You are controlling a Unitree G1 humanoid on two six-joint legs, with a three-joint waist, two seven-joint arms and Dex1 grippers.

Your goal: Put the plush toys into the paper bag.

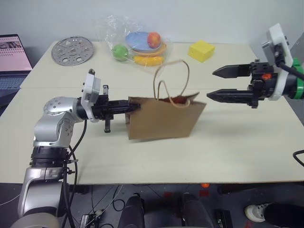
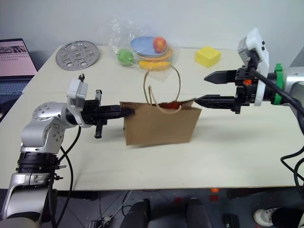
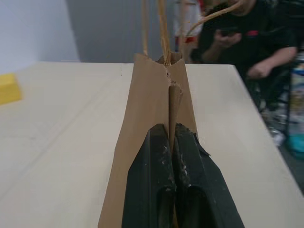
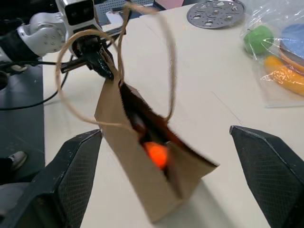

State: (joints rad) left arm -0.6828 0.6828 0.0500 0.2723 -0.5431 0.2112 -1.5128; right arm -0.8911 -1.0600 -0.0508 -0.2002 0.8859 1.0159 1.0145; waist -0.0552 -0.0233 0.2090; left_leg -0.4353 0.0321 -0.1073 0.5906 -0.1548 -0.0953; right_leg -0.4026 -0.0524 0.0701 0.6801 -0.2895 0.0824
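Observation:
The brown paper bag (image 1: pixel 161 118) stands upright at the middle of the table, its twine handles (image 1: pixel 183 78) sticking up. My left gripper (image 1: pixel 133 107) points level at the bag's left side and is shut on the folded paper edge (image 3: pixel 152 95). Off the bag's right end, clear of it, my right gripper (image 1: pixel 211 84) hovers open with its fingers (image 4: pixel 71 175) spread wide. Looking into the bag's open mouth, the right wrist view shows an orange plush toy (image 4: pixel 156 153) lying inside; a bit of orange-red (image 1: pixel 178 99) also peeks over the rim.
A clear plastic bag (image 1: pixel 137 42) of toy fruit lies at the back of the table, with a yellow cube (image 1: pixel 201 50) to its right and a round metal disc (image 1: pixel 72 50) to its left. A laptop (image 1: pixel 12 57) sits at far left. A person (image 3: pixel 247 42) is beyond the table's right end.

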